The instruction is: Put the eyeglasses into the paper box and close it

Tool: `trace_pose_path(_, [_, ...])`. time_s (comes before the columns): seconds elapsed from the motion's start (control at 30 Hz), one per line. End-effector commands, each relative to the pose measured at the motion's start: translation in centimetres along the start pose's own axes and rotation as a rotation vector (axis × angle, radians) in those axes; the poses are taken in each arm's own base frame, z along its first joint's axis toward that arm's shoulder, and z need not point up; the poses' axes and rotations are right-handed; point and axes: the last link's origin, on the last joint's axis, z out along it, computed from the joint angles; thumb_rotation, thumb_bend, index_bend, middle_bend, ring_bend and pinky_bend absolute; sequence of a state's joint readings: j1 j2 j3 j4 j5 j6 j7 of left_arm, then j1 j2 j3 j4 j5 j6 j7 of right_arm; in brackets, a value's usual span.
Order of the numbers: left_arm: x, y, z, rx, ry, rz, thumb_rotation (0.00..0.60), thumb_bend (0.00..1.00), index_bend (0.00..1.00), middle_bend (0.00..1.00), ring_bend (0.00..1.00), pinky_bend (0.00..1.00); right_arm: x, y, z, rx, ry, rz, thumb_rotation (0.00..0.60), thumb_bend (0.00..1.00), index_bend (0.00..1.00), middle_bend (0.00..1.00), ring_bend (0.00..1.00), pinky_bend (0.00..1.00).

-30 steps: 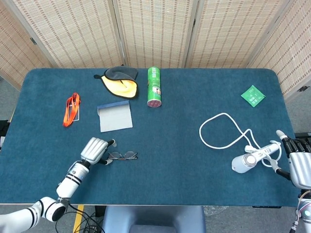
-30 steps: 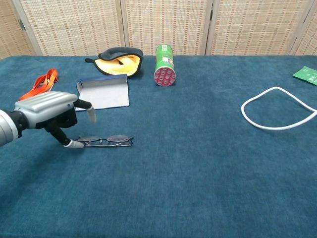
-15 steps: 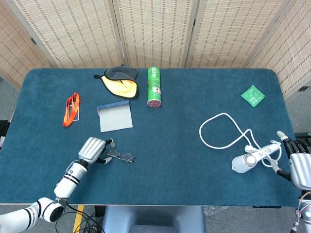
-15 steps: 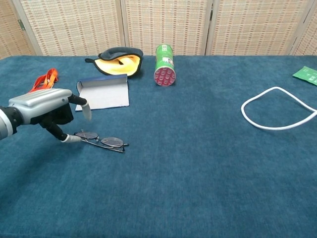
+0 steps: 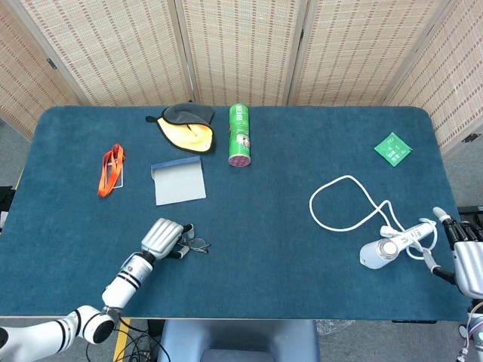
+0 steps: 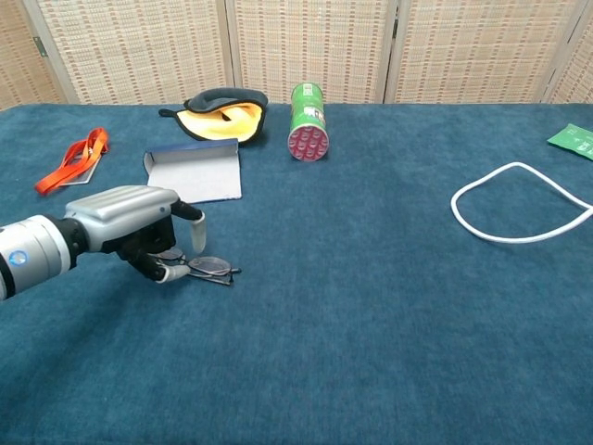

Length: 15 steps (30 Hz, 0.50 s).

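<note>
1. The glasses (image 5: 198,244) (image 6: 211,268) lie flat on the blue table (image 5: 287,188) (image 6: 371,324), in the lower left of the head view.
2. The left hand (image 5: 165,237) (image 6: 130,222) is over the left part of the glasses. Its fingers curl down onto them and touch them. I cannot tell if it really grips them, because they sit on the table.
3. The box (image 5: 179,181) (image 6: 195,173) lies flat above the glasses, well apart from them. It looks grey with a blue strip along its top edge.
4. An orange strap (image 5: 111,170) (image 6: 72,159) lies to the left of the box.
5. A yellow and black cloth (image 5: 185,124) (image 6: 220,111) lies near the top of the table, above the box.
6. A green can (image 5: 240,135) (image 6: 309,121) lies on its side just right of the cloth.
7. A white cord (image 5: 343,204) (image 6: 519,204) makes a loop on the right side of the table.
8. The cord runs to a small white thing (image 5: 389,246) in the lower right of the head view.
9. A green card (image 5: 393,148) (image 6: 576,139) lies in the upper right.
10. The right hand (image 5: 468,256) is at the right edge, low down, just beside the white thing. It holds nothing, and its fingers point up and look spread.
</note>
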State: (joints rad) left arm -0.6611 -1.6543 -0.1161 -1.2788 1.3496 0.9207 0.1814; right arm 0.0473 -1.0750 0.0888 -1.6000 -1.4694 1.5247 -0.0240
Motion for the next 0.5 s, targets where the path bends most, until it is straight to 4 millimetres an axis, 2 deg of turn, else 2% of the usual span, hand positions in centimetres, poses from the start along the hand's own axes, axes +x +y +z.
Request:
trace_pose_path(0.03, [-0.1,-0.06,0.16,0.011,0.0,-0.003,0.6,0.39,0.51,1.0,0.93,1.0,0.04,0.11,-0.05,-0.001,0.002,0.0,0.6,0.28,0.1,0.22,0.31,0.21])
trace_pose_path(0.5, [-0.32,-0.31,-0.23,0.023,0.016,-0.017,0.6,0.41,0.61,1.0,0.93,1.0,-0.02,0.28,-0.37,-0.004,0.006,0.006,0.6,0.28,0.1,0.22,0.33,0.21])
